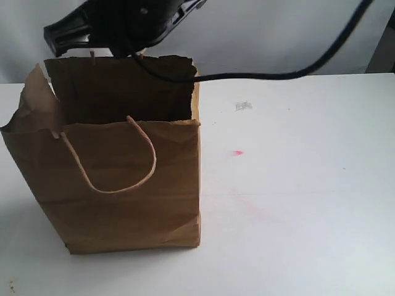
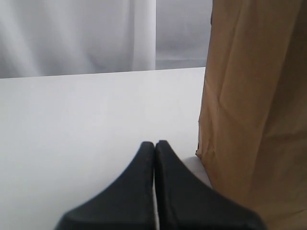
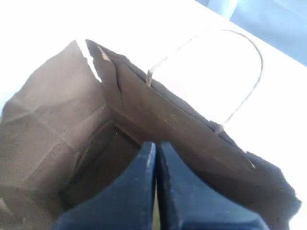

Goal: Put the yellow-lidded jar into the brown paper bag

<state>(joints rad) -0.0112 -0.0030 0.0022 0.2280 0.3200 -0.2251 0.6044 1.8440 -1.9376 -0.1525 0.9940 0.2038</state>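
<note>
The brown paper bag [image 1: 123, 185] stands upright on the white table [image 1: 296, 185], mouth open, its top rim torn and uneven at the left corner. 1 twisted cord handle [image 1: 152, 161] droops down over the near face. The right arm [image 1: 129, 21] hangs above the bag's far rim, and its black cable [image 1: 296, 71] trails off to the right.

In the right wrist view the right gripper [image 3: 154, 143] points down into the bag's mouth, its 2 fingers pressed together with nothing between them. The dark floor of the bag [image 3: 57, 120] shows beside them.

The left gripper [image 2: 154, 143] sits low over the table, just beside the bag's side wall [image 2: 254, 110], fingers likewise pressed together and empty.

A bit of the yellow-lidded jar shows inside the bag, behind the right gripper's fingers.

A small red smear [image 1: 237, 153] and a grey mark [image 1: 243, 106] lie on the table right of the bag.
</note>
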